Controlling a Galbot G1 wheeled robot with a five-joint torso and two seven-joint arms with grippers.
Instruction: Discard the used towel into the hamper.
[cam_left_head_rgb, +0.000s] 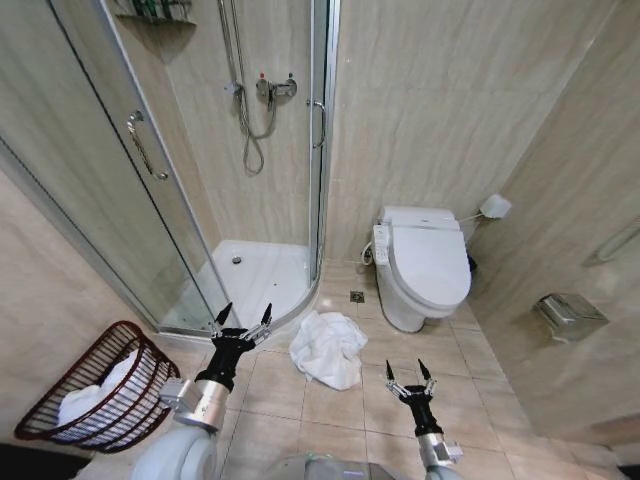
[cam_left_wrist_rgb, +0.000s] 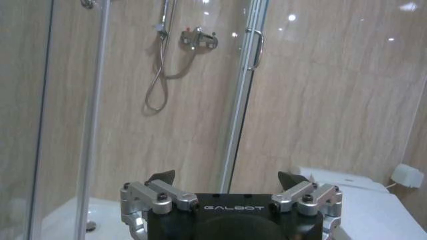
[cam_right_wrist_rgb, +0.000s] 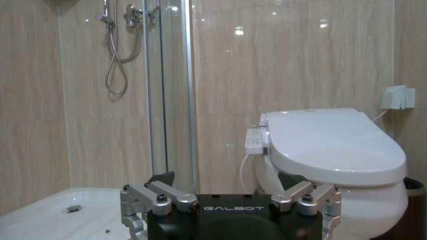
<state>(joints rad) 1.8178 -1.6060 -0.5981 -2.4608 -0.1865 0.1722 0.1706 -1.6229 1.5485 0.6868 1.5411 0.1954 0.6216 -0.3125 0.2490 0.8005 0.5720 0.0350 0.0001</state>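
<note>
A crumpled white towel (cam_left_head_rgb: 328, 347) lies on the tiled floor between the shower tray and the toilet. The hamper (cam_left_head_rgb: 100, 388), a dark reddish-brown wire basket, leans tilted against the left wall and holds white cloth. My left gripper (cam_left_head_rgb: 245, 317) is raised, open and empty, just left of the towel and right of the hamper. My right gripper (cam_left_head_rgb: 410, 371) is open and empty, lower, to the right of the towel. In the left wrist view the left gripper (cam_left_wrist_rgb: 228, 176) points at the shower wall. In the right wrist view the right gripper (cam_right_wrist_rgb: 228, 176) faces the toilet.
A corner shower with glass doors (cam_left_head_rgb: 150, 190) and white tray (cam_left_head_rgb: 255, 278) stands at the left. A white toilet (cam_left_head_rgb: 425, 265) sits against the back wall. A metal paper holder (cam_left_head_rgb: 568, 315) hangs on the right wall. Open floor tiles (cam_left_head_rgb: 340, 410) lie in front.
</note>
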